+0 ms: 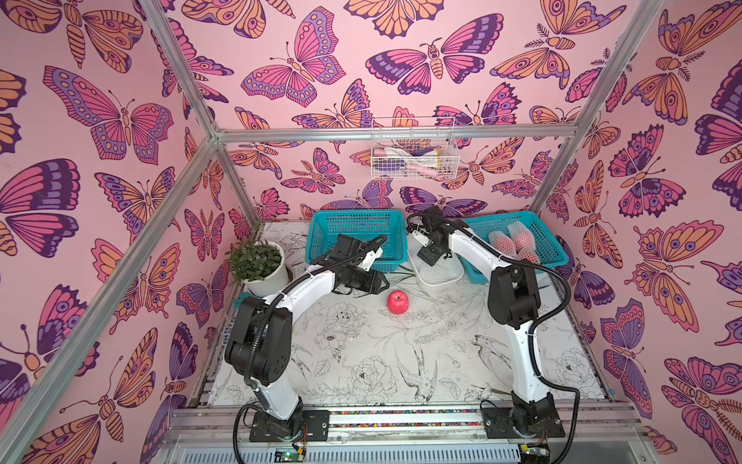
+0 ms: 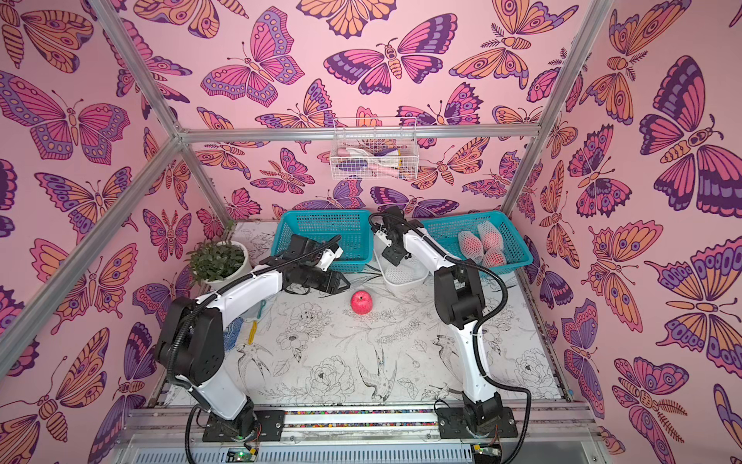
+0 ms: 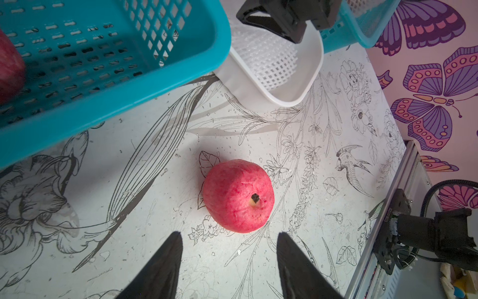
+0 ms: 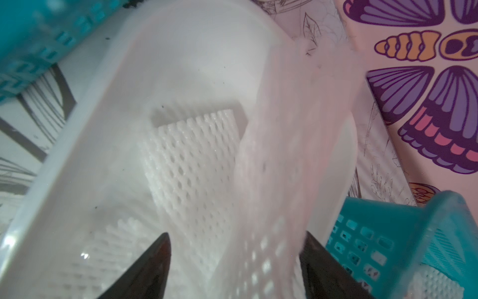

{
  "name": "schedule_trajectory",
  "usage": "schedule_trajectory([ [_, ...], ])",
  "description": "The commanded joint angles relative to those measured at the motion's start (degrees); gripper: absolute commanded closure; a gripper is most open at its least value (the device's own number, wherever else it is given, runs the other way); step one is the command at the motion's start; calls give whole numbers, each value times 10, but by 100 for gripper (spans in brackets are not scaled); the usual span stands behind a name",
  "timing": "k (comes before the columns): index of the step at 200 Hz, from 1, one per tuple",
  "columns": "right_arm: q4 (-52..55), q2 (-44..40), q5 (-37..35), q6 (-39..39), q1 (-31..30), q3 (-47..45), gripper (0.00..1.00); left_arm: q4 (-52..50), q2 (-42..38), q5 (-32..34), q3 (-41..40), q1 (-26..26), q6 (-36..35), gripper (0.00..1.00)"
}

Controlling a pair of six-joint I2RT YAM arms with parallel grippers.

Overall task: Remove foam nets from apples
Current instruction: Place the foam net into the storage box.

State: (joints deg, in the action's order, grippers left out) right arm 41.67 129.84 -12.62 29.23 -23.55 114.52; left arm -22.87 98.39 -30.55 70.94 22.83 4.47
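Butterfly-walled cell, floral tabletop [image 1: 361, 361]: bare apple [image 1: 396, 302] sits mid-table before left gripper [image 3: 229, 259], jaws wide, empty; right gripper [image 4: 236, 259] spread above white tray [image 3: 292, 102], blurred foam net [image 4: 284, 160] loose between its jaws; netted apples [image 1: 518, 240] wait in teal basket [image 1: 502, 216]; nets look soft, light, stretchy, best pinched at a loose end.

Matt foam net [image 3: 266, 59] in smooth plastic tray [image 3: 287, 102].
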Motion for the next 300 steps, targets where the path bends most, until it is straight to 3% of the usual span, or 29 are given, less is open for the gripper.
schedule_trajectory([
  [1,4,-52,19,6,-1,-8,16,-20,-12,1,9,-2,-12,39],
  [48,-2,-71,70,-18,8,-9,15,-22,-11,-2,10,-3,-14,39],
  [132,-22,24,123,-113,34,56,53,-22,5,-9,12,-1,-6,39],
  [172,-22,62,144,-137,35,59,57,-24,6,-7,14,1,-6,39],
  [237,-1,76,125,-162,39,70,51,-60,2,30,26,38,-37,33],
  [267,-8,31,142,-161,40,50,33,-67,-9,60,23,59,-45,25],
  [300,-57,-39,148,-153,39,-17,22,-77,-23,89,27,77,-54,19],
])
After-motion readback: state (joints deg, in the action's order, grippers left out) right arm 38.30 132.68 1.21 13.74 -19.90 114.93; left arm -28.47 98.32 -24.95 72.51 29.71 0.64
